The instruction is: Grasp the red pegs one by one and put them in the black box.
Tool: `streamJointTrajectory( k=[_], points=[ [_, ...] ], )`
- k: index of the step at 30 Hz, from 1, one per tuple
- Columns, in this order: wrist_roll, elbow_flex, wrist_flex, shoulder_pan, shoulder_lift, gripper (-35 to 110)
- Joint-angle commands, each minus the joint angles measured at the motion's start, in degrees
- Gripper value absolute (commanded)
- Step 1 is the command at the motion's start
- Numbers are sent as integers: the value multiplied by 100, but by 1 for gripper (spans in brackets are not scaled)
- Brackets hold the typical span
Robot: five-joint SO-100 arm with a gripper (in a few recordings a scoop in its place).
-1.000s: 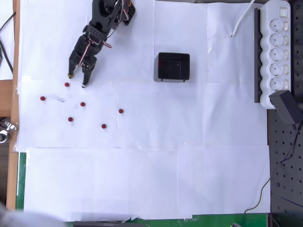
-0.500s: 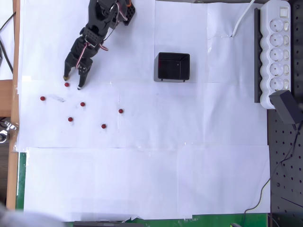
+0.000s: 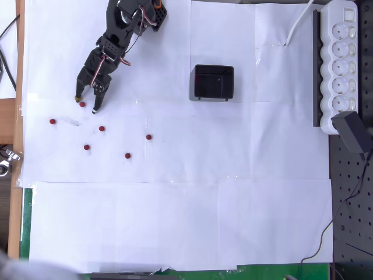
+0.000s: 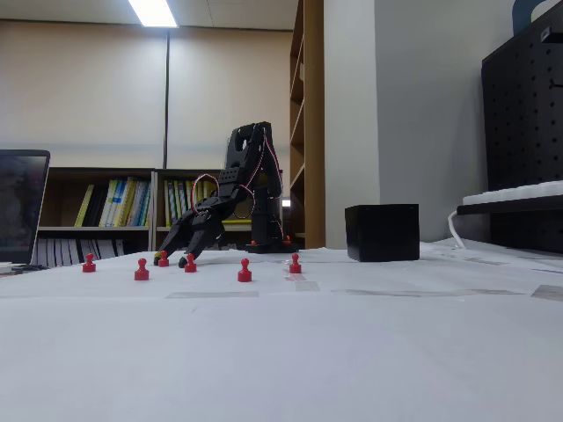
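The gripper is down at the paper, jaws spread around the rearmost red peg, so the pickup is on. Next it needs to close squarely on that stub and lift. Five more pegs sit nearer; the black box waits well right.

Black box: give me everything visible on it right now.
The black box is small, rectangular and open-topped, with thin dark walls and a glossy-looking inner floor with a few red glints; whether those are pegs or reflections I cannot tell. It stands upright on the white paper, with tiny feet showing at its lower edge in the overhead view. In the fixed view it reads as a plain matte black block. Nothing touches it; the gripper is well away to the left.
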Motion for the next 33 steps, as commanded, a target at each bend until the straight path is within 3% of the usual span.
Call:
streamJointTrajectory(
  k=[1, 33],
  points=[
    [-44, 185, -158, 44, 105, 19],
    [-176, 308, -299, 211, 202, 7]
  ],
)
